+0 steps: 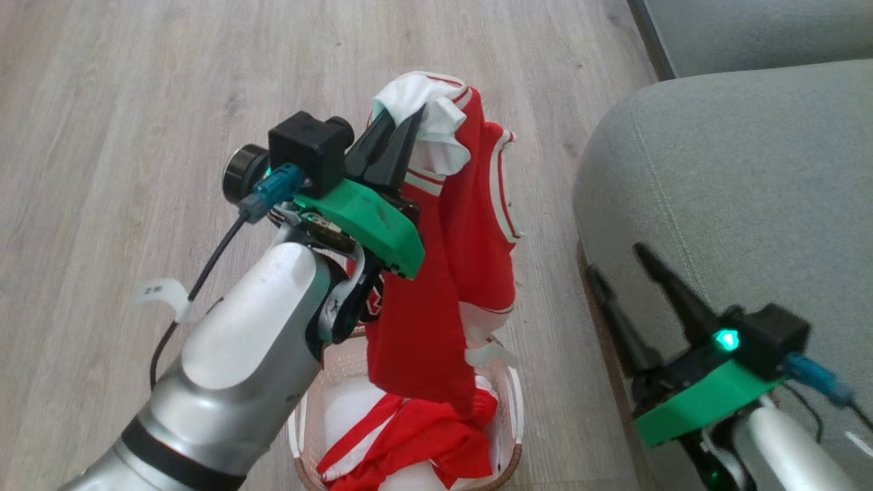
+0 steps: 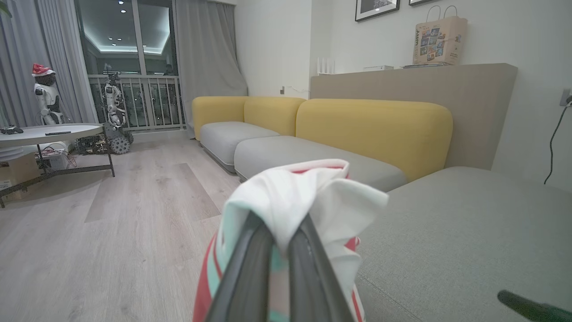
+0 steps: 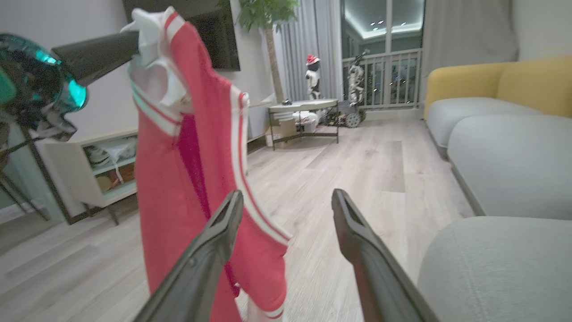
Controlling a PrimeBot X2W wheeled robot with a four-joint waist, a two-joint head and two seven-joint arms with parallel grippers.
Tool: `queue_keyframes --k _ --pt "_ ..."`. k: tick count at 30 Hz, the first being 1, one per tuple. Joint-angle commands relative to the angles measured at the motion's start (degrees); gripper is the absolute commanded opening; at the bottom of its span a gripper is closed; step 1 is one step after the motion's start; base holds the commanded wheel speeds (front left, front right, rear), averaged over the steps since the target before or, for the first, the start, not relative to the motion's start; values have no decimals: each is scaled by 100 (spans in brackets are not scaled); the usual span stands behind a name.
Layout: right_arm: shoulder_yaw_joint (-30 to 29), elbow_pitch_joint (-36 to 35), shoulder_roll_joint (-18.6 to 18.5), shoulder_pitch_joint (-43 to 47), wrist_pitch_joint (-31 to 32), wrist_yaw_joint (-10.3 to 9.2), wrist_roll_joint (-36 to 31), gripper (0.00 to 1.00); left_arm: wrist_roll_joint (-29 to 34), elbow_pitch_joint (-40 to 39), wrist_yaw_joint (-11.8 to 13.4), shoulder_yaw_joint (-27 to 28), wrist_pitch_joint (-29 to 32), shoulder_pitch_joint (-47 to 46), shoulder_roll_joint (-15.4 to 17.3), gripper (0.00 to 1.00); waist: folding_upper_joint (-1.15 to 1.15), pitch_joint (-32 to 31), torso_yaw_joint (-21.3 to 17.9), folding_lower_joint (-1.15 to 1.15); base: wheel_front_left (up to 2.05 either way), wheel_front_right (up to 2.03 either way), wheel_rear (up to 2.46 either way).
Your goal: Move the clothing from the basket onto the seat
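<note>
I'm holding the left gripper [image 1: 404, 131] above the basket [image 1: 513, 409], jaws clenching the white collar of a red jersey [image 1: 470, 232] hanging down into it. The other red garment [image 1: 423, 436] is lying inside. The right gripper [image 1: 616, 259] is hovering, jaws released, at the edge of the grey seat [image 1: 743, 184].

Floor [image 2: 134, 201]: pale wood planks.
Window [image 2: 129, 58]: tall glass, a railing [image 2: 134, 103], grey curtains [image 2: 205, 49] either side.
Walls [image 2: 272, 44]: white, framed pictures [image 2: 376, 8] up high.
Furniture: round table [image 2: 44, 132], yellow backrests [image 2: 373, 129], white cabinet [image 3: 89, 174].
Light: small ceiling spots [image 2: 120, 2].
</note>
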Motion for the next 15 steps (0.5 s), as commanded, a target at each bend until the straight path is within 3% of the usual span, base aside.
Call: queue_keyframes --k 1,15 --pt "245 -95 -164 -252 -36 -1 84 100 10 -222 20 168 1 -254 111 0 0 -2 30 0 0 0 0" --pt "1754 1144 -571 -1790 -36 -1 714 100 -51 -375 -116 -200 76 -129 -109 0 0 7 475 0 0 0 0"
